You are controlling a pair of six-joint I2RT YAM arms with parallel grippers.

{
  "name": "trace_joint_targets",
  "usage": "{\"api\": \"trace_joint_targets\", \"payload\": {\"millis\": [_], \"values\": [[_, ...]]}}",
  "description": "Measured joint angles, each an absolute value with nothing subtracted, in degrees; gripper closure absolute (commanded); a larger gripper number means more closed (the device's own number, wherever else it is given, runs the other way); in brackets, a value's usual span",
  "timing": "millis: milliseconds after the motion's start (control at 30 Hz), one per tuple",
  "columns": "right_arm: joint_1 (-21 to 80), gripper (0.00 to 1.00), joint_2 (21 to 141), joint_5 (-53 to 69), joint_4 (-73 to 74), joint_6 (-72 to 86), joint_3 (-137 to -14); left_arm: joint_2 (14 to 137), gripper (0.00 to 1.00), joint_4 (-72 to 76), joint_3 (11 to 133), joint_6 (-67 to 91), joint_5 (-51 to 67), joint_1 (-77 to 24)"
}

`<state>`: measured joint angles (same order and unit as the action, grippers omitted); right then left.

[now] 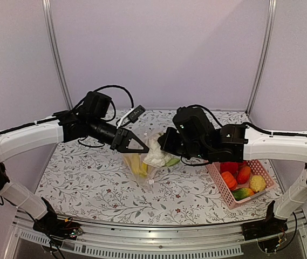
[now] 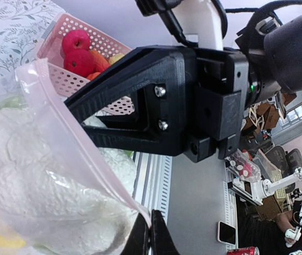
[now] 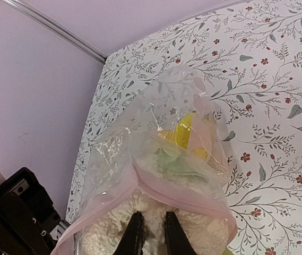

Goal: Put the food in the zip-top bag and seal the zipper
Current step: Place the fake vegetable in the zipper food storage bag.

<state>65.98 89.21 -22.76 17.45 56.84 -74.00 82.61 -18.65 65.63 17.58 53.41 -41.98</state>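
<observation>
The zip-top bag (image 1: 145, 168) sits at the middle of the tabletop (image 1: 88, 183), between the two arms, with its mouth raised. Its zipper (image 3: 177, 192), a pale pink strip, arches across the mouth. Inside the clear plastic lie a yellow banana (image 1: 137, 165) and a pale green piece (image 3: 174, 159). The white cauliflower (image 1: 156, 154) fills the mouth, bulging against the bag's wall in the left wrist view.

The left fingers (image 2: 164, 241) are closed on the bag's pink edge at one corner, the strip (image 2: 87, 139) running up and away from them. From above, they (image 1: 137, 144) meet the bag's left side and hold it up off the tabletop.

The right fingers (image 3: 135, 234) reach into the mouth just under the zipper. They stand a narrow gap apart, with the cauliflower's (image 3: 204, 234) white surface between and around them, pinching it. In the top view they (image 1: 166, 141) come in from the right, just beside the left fingers.

Well to the right, near the right arm, a pink slotted basket (image 1: 220, 190) rests on the tabletop. It holds red round fruits (image 2: 75, 40), two orange pieces (image 1: 230, 179), a yellow piece (image 1: 258, 183) and a green vegetable (image 1: 239, 193).
</observation>
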Motion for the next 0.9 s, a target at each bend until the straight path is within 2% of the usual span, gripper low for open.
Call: {"api": "trace_joint_targets", "payload": {"millis": [333,533,700,900], "values": [[66.0,0.98,94.3,-23.3,13.8,63.2,-75.3,82.6,1.00,-18.7,65.6,17.6,52.9,-42.6],[66.4,0.66,97.8,-22.6,13.4,63.3,-76.0,82.6,1.00,-18.7,65.6,17.8,52.0,-42.6],[66.4,0.46,97.7,-23.1,13.3,61.2,-76.6,82.6,1.00,-18.7,65.6,19.0,52.2,-41.4],[66.4,0.35,93.4,-23.4,13.6,58.9,-75.4,82.7,1.00,-18.7,65.6,20.2,51.6,-38.9]]}}
